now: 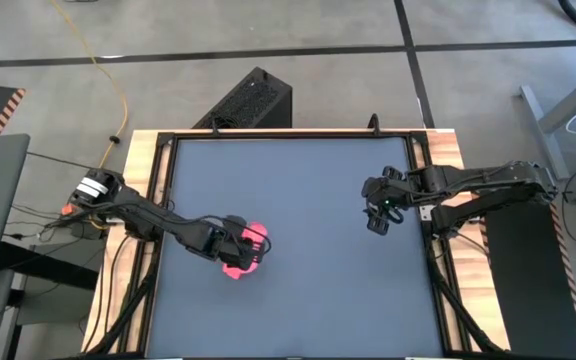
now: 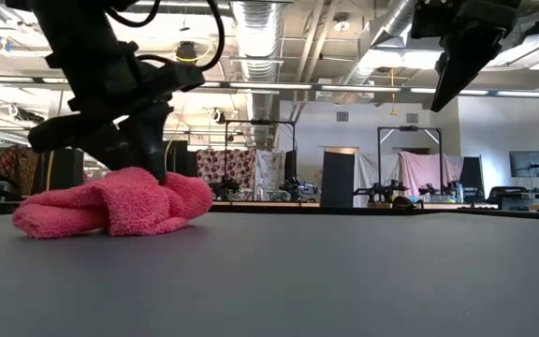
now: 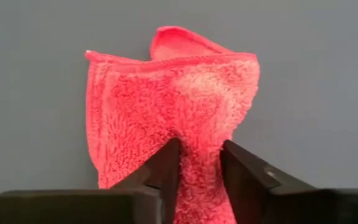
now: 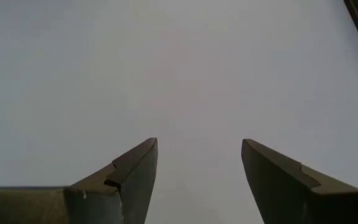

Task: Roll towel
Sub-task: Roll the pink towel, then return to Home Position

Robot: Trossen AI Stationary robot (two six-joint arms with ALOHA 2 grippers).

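Note:
The bright pink towel [image 1: 243,252] lies bunched and folded on the dark grey mat [image 1: 298,200], left of the middle; it also shows in the low view [image 2: 110,204] and the left wrist view [image 3: 166,99]. My left gripper [image 1: 240,243] is down on it, opening at a fold. My right gripper [image 1: 376,222] hangs open and empty above the mat's right part, far from the towel. My left gripper is letting go of a bunched fold of the towel [image 3: 199,163] between its two fingers [image 3: 166,163], slanting down from the table's left. Several layers seem gathered there. The towel rests on the mat [image 2: 110,225], slack and crumpled.
A black box [image 1: 248,100] stands beyond the table's far edge. The wooden table frame [image 1: 138,200] borders the mat. The mat between the two grippers is bare [image 1: 318,260].

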